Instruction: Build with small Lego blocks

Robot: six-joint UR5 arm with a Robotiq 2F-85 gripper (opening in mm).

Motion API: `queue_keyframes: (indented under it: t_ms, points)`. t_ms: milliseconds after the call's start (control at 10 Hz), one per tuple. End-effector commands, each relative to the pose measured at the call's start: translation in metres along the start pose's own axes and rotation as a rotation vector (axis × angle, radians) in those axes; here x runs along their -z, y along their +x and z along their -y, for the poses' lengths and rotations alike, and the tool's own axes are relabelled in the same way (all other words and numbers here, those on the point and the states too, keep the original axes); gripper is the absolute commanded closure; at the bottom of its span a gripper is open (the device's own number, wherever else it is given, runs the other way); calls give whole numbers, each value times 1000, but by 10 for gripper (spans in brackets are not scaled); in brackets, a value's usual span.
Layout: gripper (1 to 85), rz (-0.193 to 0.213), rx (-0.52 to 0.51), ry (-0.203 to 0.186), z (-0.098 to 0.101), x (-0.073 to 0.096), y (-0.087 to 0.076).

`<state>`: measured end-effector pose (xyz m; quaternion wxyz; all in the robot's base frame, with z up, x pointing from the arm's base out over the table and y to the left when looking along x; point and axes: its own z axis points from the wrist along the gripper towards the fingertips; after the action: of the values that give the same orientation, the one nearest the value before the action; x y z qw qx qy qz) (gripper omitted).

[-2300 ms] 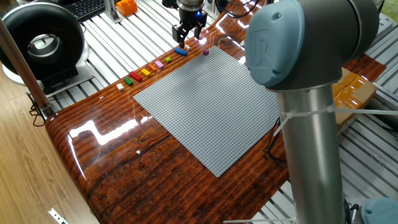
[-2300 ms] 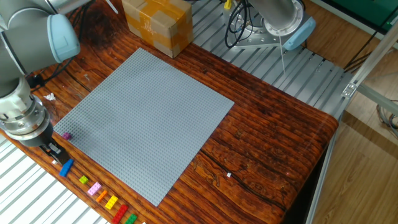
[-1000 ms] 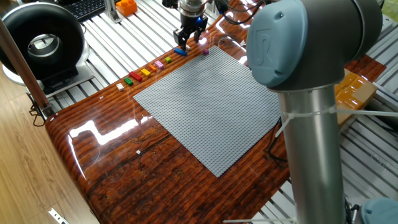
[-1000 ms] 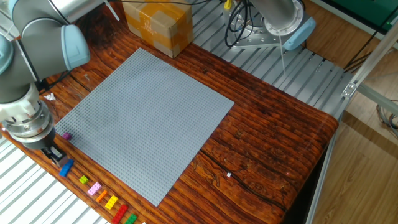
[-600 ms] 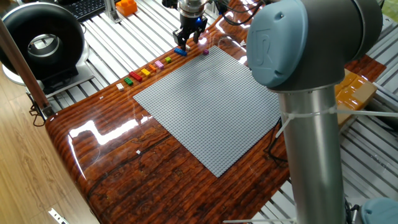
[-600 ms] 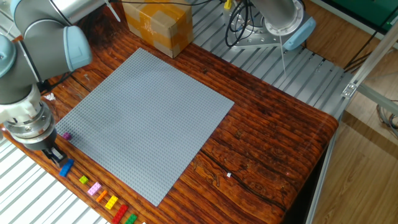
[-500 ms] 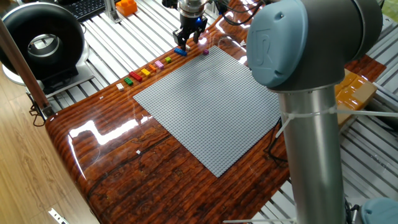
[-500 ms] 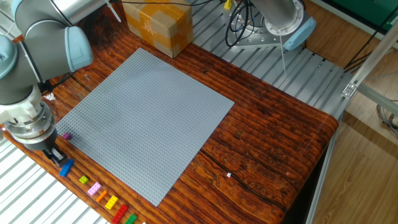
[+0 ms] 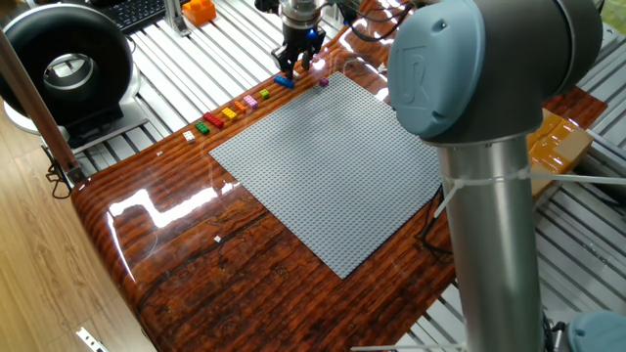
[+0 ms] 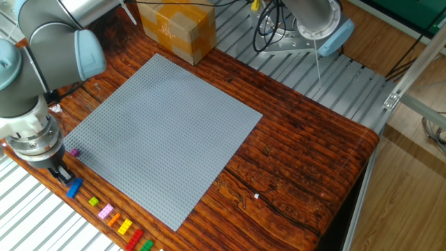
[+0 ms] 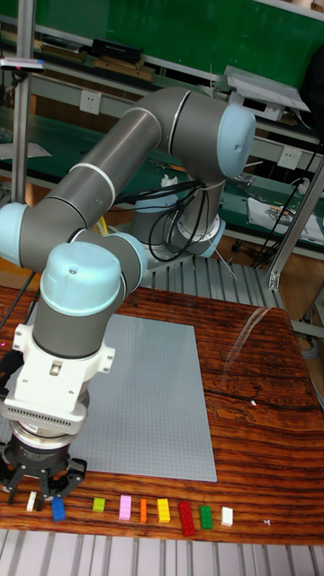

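The claw [image 11: 42, 493] hangs low over the near edge of the wooden worktop [image 10: 306, 160], directly above the small white brick next to the blue one [image 11: 58, 508], at one end of the brick row. Its fingers stand parted to either side of the white brick, with a narrow gap between them. Whether the pads are touching the plastic cannot be told from any view, and the brick appears to rest on the worktop.

The remaining bricks lie in a single line along the same edge, just outside the grey baseplate [image 10: 167, 132]. In order from the claw they are blue, light green [image 11: 99, 506], pink [image 11: 125, 508], orange [image 11: 143, 510], yellow [image 11: 163, 510], red [image 11: 186, 517], green [image 11: 205, 517] and white [image 11: 227, 516]. One small purple brick [image 10: 75, 152] sits apart, at the corner of the baseplate. A cardboard box [image 10: 175, 28] stands beyond the far corner.

Assessment: the step in hand is the pick-up of the white brick under the claw, and nothing is yet built on the baseplate.

Handling: the bricks are rigid, very light and smooth-sided. A brick is likely to skid or twist if the fingers close off centre. The hold should be taken across the two long flat sides, low on the body and square to it. Pressing a brick onto the studs calls for a straight downward push.
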<state>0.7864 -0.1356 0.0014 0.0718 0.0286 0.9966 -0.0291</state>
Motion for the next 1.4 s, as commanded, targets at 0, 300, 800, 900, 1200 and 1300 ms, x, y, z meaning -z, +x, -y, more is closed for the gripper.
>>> queue_keyframes:
  t_ms: [0, 300, 800, 900, 1200, 1300]
  points:
    - [490, -2, -27, -4, 0, 4, 1]
    - [537, 0, -31, -1, 1, 4, 1]
    - [560, 4, -32, -4, 0, 4, 0]
    - [567, 4, -32, -4, 0, 4, 0]
    - [597, 9, -43, -37, -8, 5, -2]
    - [597, 8, -47, -44, -9, 5, -2]
